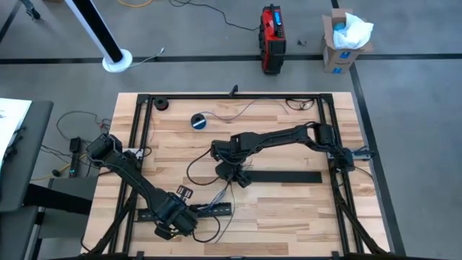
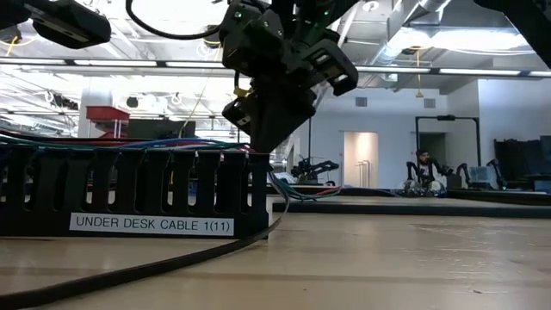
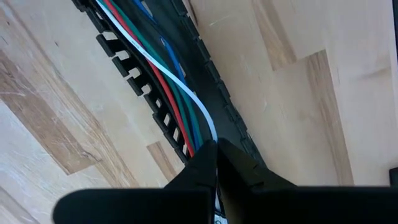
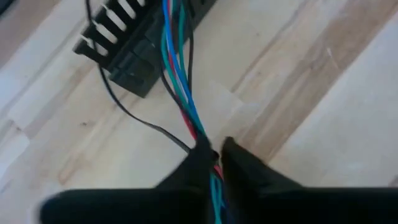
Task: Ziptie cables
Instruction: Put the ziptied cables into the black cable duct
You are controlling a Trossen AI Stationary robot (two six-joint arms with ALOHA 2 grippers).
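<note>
The thin red, green, blue and white cables [image 3: 177,93] lie along the slotted black plastic cable duct [image 3: 134,74] near the wooden counter's [image 1: 289,202] front edge, seemingly pulled straight for tying. The left tool [image 3: 216,152] pinches the white wire inside the duct; the right tool [image 4: 211,152] clamps the bundle just past its end.

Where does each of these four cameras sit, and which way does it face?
High: overhead, facing down at the table and both arms.
Low: at tabletop height, facing across at the slotted duct, an arm above.
Left wrist: on the left arm, past its left pincer gripping the cables.
Right wrist: past the right pincer, gripping them too.
Both wrist views share duct and cables.
</note>
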